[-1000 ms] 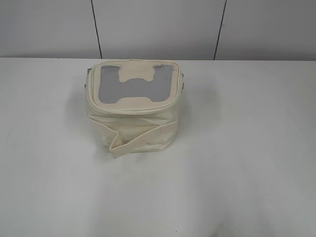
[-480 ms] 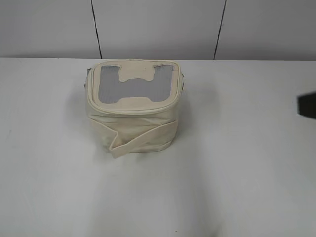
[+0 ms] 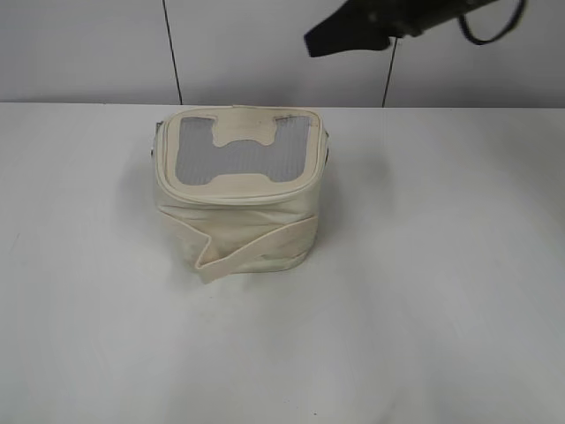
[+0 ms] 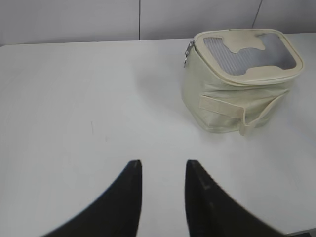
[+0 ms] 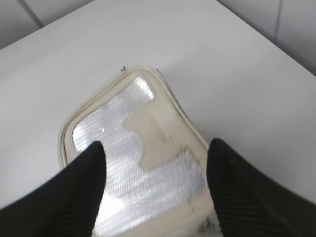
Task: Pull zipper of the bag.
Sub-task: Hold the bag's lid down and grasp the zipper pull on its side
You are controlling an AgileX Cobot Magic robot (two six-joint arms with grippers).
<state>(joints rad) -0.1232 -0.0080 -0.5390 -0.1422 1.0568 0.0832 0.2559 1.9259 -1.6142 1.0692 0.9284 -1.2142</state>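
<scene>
A cream box-shaped bag (image 3: 238,190) with a silver mesh lid stands on the white table, a loose strap across its front. Its metal zipper pull (image 4: 188,51) hangs at the lid's corner on the bag's left side. My right gripper (image 3: 346,35) is open, high above the table behind and to the right of the bag. In the right wrist view its fingers (image 5: 155,153) frame the bag's lid (image 5: 133,163) from above, apart from it. My left gripper (image 4: 162,168) is open and empty over bare table, well short of the bag (image 4: 237,84).
The white table (image 3: 441,265) spreads on all sides of the bag. A grey panelled wall (image 3: 265,53) runs behind the table's far edge.
My right arm came in from the right edge and rose to the upper right, above and behind the bag. The bag has not moved.
</scene>
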